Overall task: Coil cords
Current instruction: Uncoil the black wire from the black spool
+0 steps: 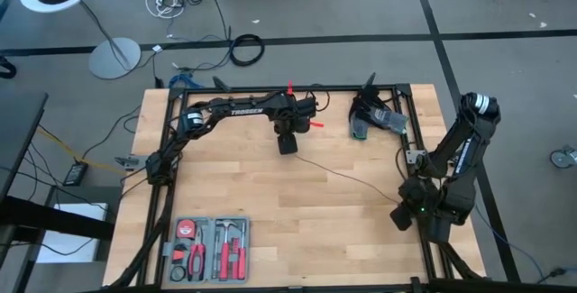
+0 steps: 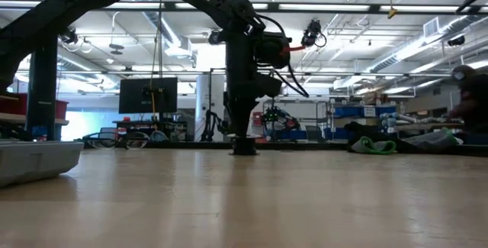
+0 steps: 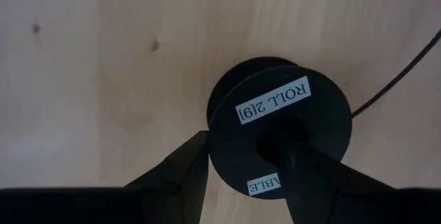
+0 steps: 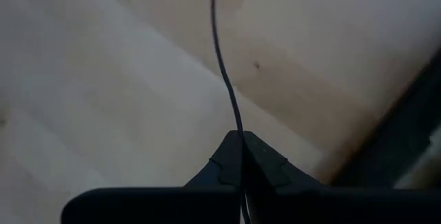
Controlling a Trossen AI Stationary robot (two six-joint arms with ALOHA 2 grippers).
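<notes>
A thin black cord (image 1: 352, 180) runs across the wooden table from a black spool (image 3: 275, 134) with a white label to my right gripper (image 1: 401, 214). My left gripper (image 1: 287, 141) stands over the spool at the table's far middle, pointing down and part open on it; in the low view the left gripper (image 2: 244, 145) reaches down to the tabletop. My right gripper (image 4: 241, 141), near the table's right edge, is shut on the cord. The cord (image 3: 389, 79) leaves the spool sideways and lies almost straight between the two grippers. My left gripper holds the spool's top flange from above, pointing down. One finger (image 3: 182, 179) is on the flange's outer rim (image 3: 215, 148) and the other finger (image 3: 310, 179) reaches into the middle hole (image 3: 279, 141). Whether the spool stands on the table or hangs just above it cannot be told. My right gripper pinches the thin cord (image 4: 239, 129) between its two fingertips, slanting down from above. The cord runs on ahead of the fingers, along their line, over the table toward the spool. It is a single strand, nearly straight.
A grey tray of red-handled tools (image 1: 212, 248) sits at the near left. A dark heap of gear (image 1: 374, 117) lies at the far right. A black frame (image 1: 410, 113) borders the table. Bare wood lies in the middle and near part.
</notes>
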